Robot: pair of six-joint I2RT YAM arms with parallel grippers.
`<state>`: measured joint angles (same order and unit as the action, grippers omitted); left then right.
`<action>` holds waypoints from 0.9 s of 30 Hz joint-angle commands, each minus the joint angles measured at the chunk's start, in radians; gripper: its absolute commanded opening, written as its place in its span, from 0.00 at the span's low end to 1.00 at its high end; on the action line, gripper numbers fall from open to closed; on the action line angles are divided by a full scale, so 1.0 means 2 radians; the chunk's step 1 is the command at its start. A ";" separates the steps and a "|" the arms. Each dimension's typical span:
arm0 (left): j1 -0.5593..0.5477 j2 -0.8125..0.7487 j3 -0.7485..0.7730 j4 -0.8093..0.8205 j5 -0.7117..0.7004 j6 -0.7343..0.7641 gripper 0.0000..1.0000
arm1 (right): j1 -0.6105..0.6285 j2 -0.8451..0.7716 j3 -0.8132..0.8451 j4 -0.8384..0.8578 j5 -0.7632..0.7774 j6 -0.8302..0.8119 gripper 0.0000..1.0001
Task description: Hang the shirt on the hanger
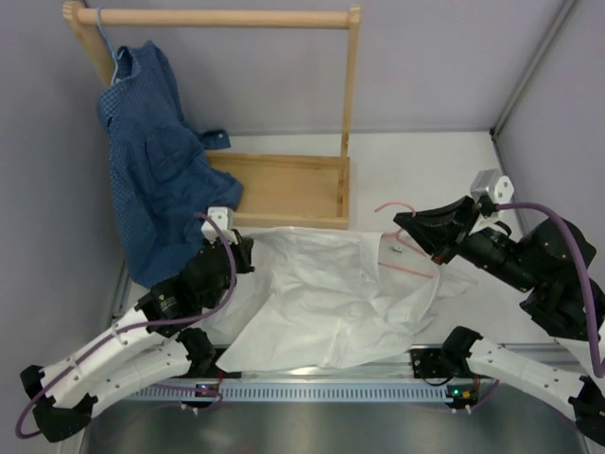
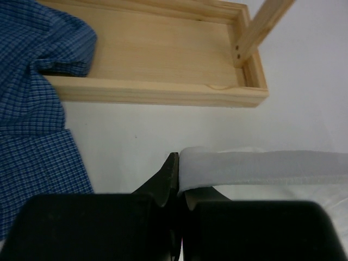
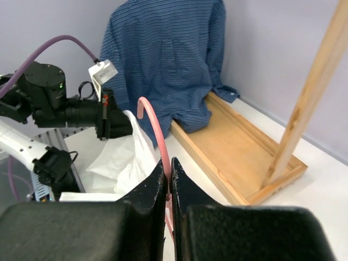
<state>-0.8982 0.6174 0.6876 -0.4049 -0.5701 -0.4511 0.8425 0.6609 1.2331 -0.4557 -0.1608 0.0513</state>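
Observation:
The white shirt (image 1: 321, 303) lies crumpled on the table between the two arms. At its far left corner my left gripper (image 1: 248, 253) is shut on the fabric; in the left wrist view its jaws (image 2: 179, 157) pinch a folded white edge of the shirt (image 2: 261, 166) that runs off to the right. The pink wire hanger (image 1: 408, 269) lies at the shirt's right end with its hook (image 1: 388, 205) sticking out. My right gripper (image 1: 402, 225) is shut on it. In the right wrist view the jaws (image 3: 169, 162) clamp the pink wire of the hanger (image 3: 155, 125) just below the hook, with the shirt (image 3: 130, 155) behind.
A blue checked shirt (image 1: 151, 161) hangs from a wooden rack (image 1: 217, 17) at the back left. The rack's wooden base tray (image 1: 284, 189) sits just beyond the white shirt, with an upright post (image 1: 351, 85) at its right. Grey walls close in on the left and right.

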 commanded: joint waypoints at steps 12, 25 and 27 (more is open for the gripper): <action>0.091 0.039 0.046 -0.031 -0.045 -0.082 0.00 | 0.004 -0.054 -0.009 0.002 0.104 -0.022 0.00; 0.091 -0.006 0.077 0.011 0.095 -0.011 0.00 | 0.003 0.020 -0.005 0.051 0.063 -0.013 0.00; 0.091 -0.018 0.069 0.010 0.081 -0.014 0.00 | 0.003 0.025 -0.005 0.058 0.065 -0.010 0.00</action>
<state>-0.7212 0.6140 0.8028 -0.4446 -0.4076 -0.5030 0.8425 0.6994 1.2015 -0.4492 -0.0101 0.0257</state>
